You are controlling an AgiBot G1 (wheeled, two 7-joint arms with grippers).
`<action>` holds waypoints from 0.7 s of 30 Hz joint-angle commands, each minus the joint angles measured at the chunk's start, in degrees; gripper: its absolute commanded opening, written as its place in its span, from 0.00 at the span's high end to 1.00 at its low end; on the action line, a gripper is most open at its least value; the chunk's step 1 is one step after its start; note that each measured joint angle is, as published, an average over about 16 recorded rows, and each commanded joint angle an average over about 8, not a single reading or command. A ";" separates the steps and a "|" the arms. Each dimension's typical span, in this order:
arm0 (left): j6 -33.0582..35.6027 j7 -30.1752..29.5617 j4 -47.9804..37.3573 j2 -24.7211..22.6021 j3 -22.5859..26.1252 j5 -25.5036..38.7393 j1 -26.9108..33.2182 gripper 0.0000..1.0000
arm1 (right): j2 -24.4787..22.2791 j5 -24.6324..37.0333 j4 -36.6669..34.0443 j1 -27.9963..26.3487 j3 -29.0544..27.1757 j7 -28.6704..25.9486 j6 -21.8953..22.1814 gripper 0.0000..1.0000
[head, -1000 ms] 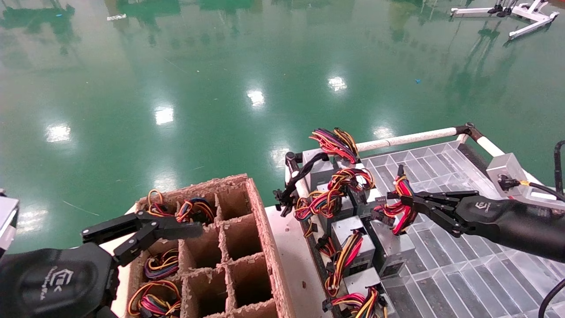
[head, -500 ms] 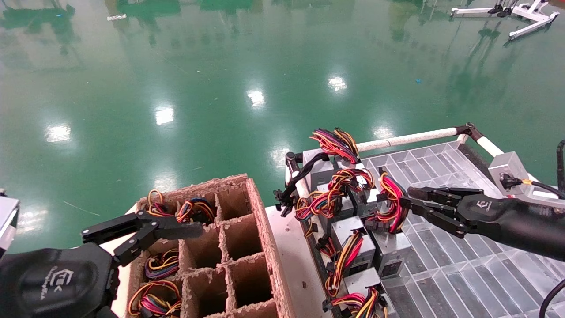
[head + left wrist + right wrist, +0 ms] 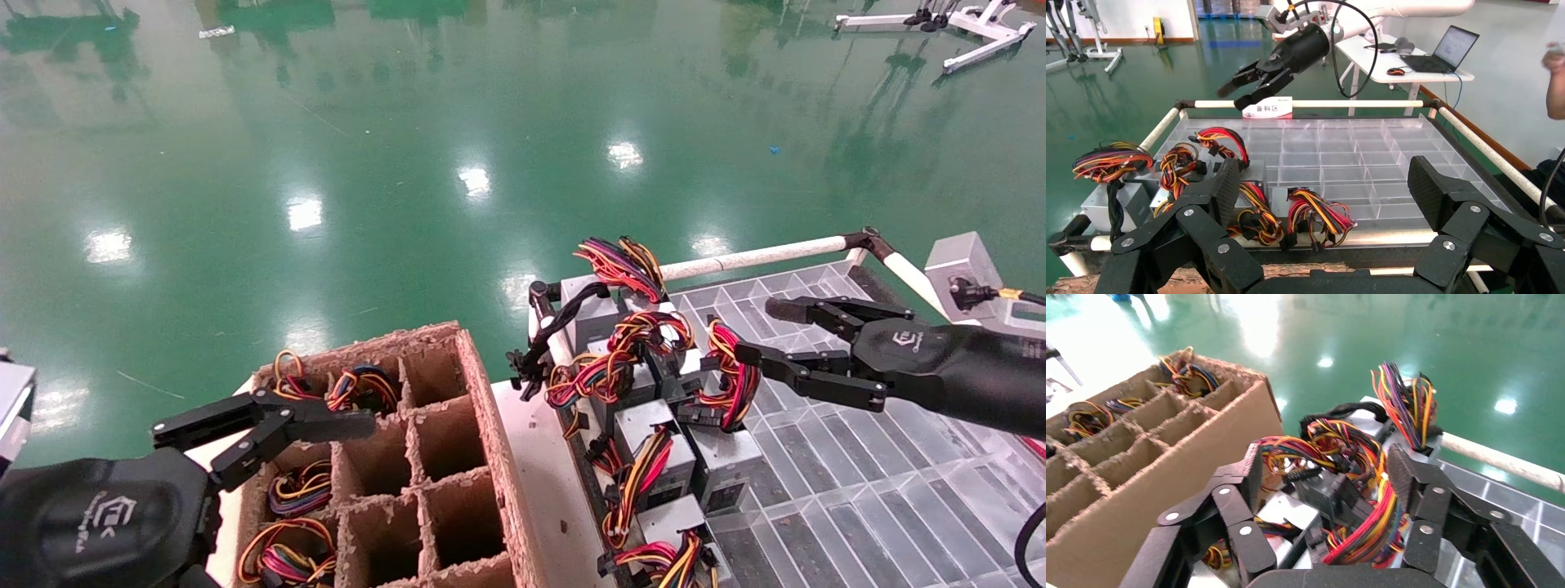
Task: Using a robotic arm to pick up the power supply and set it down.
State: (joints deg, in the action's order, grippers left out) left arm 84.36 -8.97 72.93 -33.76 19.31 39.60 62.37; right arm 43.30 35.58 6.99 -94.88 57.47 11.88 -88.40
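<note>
Cardboard comes first: the divided box [image 3: 392, 457] at the near left has ragged partition walls, some cells holding wire bundles, the middle ones bare. The left gripper [image 3: 261, 425] hangs parked over its near cells with fingers spread and nothing between them; it sits close to the partition tops, so any drop would catch an edge.

Past the white strip, along the near-left edge of the clear gridded tray [image 3: 858, 490], stands a tight row of grey boxes with yellow-orange wires [image 3: 645, 465]. Among them is the power supply [image 3: 723, 457], a grey box resting on the tray, its mostly red wire bundle [image 3: 727, 384] arching up from the top.

The right gripper [image 3: 760, 331], the robotic arm's working end, hovers just beside that bundle with its fingers wide apart and gripping nothing; the lower fingertip is at or nearly at the red loops.

My worry is the wires. If the jaws close where they stand they would likely pinch only cable, and the box could swing, slip, or drag the neighbours, whose bundles look intertwined with it. Black connectors could also snag a finger link.

Room is best to the right, where the tray's compartments are bare. Farther off, the white rail [image 3: 760, 255] bounds the tray's far side, beyond which is green floor [image 3: 409, 163]
</note>
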 commanded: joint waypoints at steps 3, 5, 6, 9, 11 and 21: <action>-0.02 0.01 -0.02 0.00 0.00 -0.01 0.00 0.00 | -0.41 0.30 3.24 1.40 -1.90 -1.21 -0.01 0.00; -0.01 0.01 -0.02 0.00 0.00 -0.01 0.00 0.00 | -0.70 0.52 5.55 2.57 -3.34 -1.99 0.09 0.00; -0.01 0.01 -0.02 0.00 0.01 -0.01 0.00 0.00 | -0.85 0.63 6.72 3.16 -4.08 -2.39 0.14 0.00; -0.01 0.01 -0.02 0.01 0.01 -0.02 0.00 0.00 | -1.28 0.96 10.21 4.91 -6.25 -3.57 0.29 0.00; -0.01 0.01 -0.02 0.01 0.01 -0.02 0.01 0.00 | -1.56 1.17 12.51 6.07 -7.69 -4.34 0.39 0.00; -0.01 0.02 -0.03 0.01 0.02 -0.02 0.01 0.00 | -3.01 2.27 24.16 11.94 -14.96 -8.28 0.89 0.00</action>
State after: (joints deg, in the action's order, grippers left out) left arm 84.35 -8.96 72.91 -33.75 19.33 39.57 62.38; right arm 40.29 37.85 31.12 -82.96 42.53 3.61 -87.51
